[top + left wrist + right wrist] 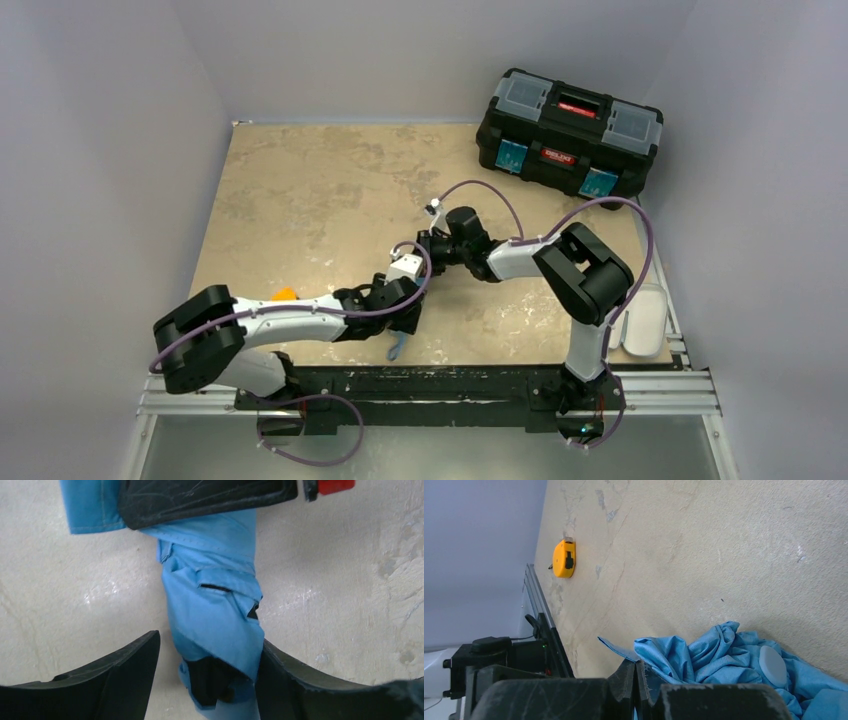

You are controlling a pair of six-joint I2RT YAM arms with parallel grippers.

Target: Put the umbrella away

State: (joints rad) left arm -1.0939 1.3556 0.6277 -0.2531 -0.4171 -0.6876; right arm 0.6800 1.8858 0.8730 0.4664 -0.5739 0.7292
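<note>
The umbrella lies collapsed on the table, its light blue fabric bunched around a black core. My left gripper is open and straddles it. The right finger touches the fabric and the left finger stands apart. In the right wrist view the umbrella is a crumpled blue heap with a pale round cap, and my right gripper is shut on a flap of its fabric. From above, both grippers meet mid-table and hide most of the umbrella.
A black toolbox with a red latch stands at the back right. A grey-beige oblong case lies at the table's right edge. An orange tape measure sits near the left arm, by the front rail.
</note>
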